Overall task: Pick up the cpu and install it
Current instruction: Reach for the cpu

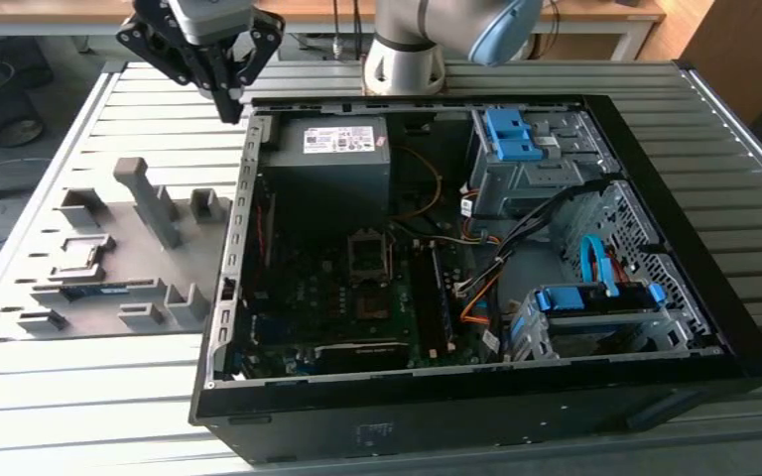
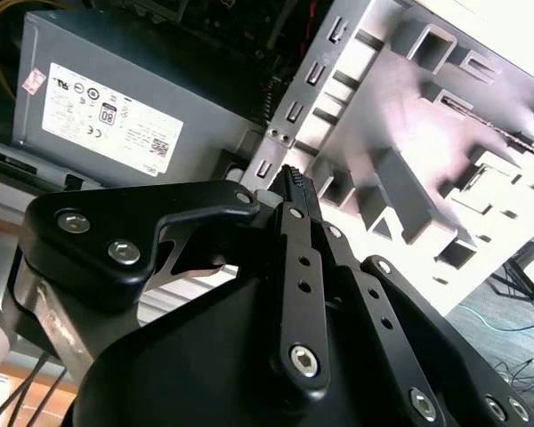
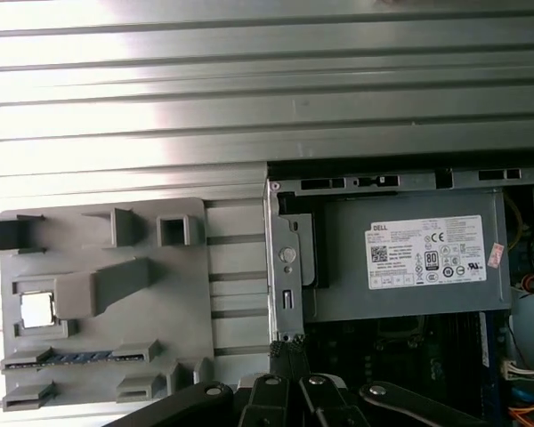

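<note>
Over the computer case (image 1: 487, 416) rim, the end effector (image 1: 231, 107) hangs pressed together, empty.

I see the cpu (image 3: 37, 310), a pale silvery square, lying flat in a grey tray (image 3: 89, 222) pocket, at nine o'clock of the case (image 1: 487, 397) in the exterior view.

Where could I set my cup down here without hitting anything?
Bare slatted table lies nearer the camera than the grey parts tray and past the computer case on the exterior view's right. Inside the case, cables and drive cages crowd everything.
</note>
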Available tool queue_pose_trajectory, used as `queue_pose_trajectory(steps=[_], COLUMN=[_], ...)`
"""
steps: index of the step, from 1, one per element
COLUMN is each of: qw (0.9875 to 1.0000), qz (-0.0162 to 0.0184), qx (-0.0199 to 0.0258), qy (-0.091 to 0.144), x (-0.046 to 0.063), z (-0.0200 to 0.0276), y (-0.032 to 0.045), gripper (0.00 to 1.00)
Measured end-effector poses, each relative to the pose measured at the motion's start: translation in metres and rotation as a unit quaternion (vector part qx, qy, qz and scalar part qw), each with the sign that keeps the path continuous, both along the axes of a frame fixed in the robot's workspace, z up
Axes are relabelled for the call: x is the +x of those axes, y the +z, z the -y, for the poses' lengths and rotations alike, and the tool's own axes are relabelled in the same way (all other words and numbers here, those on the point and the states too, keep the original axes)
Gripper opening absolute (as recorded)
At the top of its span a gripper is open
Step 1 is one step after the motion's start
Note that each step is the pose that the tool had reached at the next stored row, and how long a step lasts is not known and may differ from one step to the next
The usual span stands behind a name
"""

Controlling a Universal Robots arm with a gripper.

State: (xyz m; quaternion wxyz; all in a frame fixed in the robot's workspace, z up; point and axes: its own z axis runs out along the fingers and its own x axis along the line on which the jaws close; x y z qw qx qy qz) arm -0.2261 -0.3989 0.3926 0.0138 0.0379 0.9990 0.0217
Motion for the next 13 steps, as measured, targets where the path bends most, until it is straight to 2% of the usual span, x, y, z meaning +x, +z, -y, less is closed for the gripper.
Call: queue_pose_trajectory(steps=[6, 13], qw=[1.0, 1.0], qz=[0.0, 0.0], qx=[0.0, 0.0], qy=[0.0, 0.0], x=[-0.015, -0.026], z=[0.0, 0.0], y=[-0.0002, -0.0004], gripper=[0.1, 0.1])
